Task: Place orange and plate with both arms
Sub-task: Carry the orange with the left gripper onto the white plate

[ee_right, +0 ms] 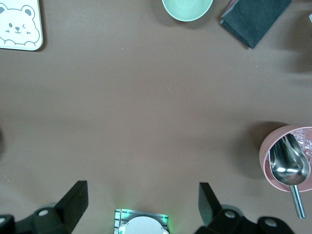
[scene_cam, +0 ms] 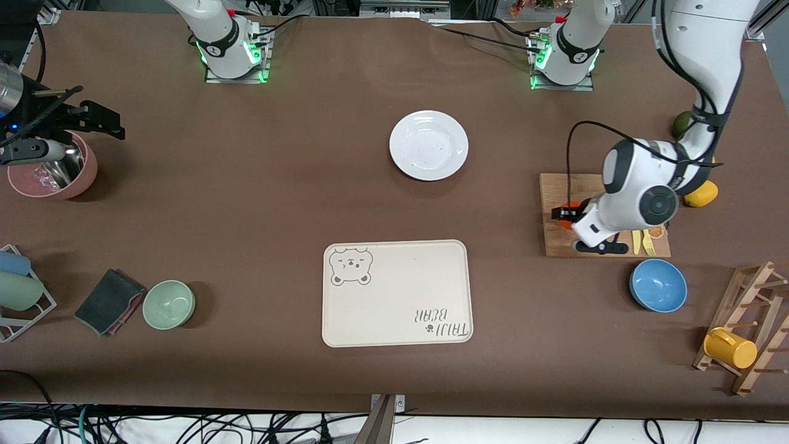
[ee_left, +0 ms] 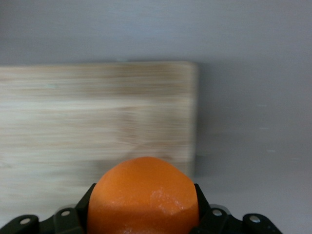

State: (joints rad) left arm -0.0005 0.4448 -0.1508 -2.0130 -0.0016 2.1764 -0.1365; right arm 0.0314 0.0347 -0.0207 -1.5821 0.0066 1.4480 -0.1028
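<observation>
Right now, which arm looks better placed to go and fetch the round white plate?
The right. Its gripper hangs open and empty above the pink bowl, while the left gripper is shut on the small orange over the wooden board.

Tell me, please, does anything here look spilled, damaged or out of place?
Nothing stands out. The left gripper is shut on the orange over the wooden board. The plate sits flat and bare, the tray lies flat, and the right gripper waits open beside the pink bowl.
</observation>
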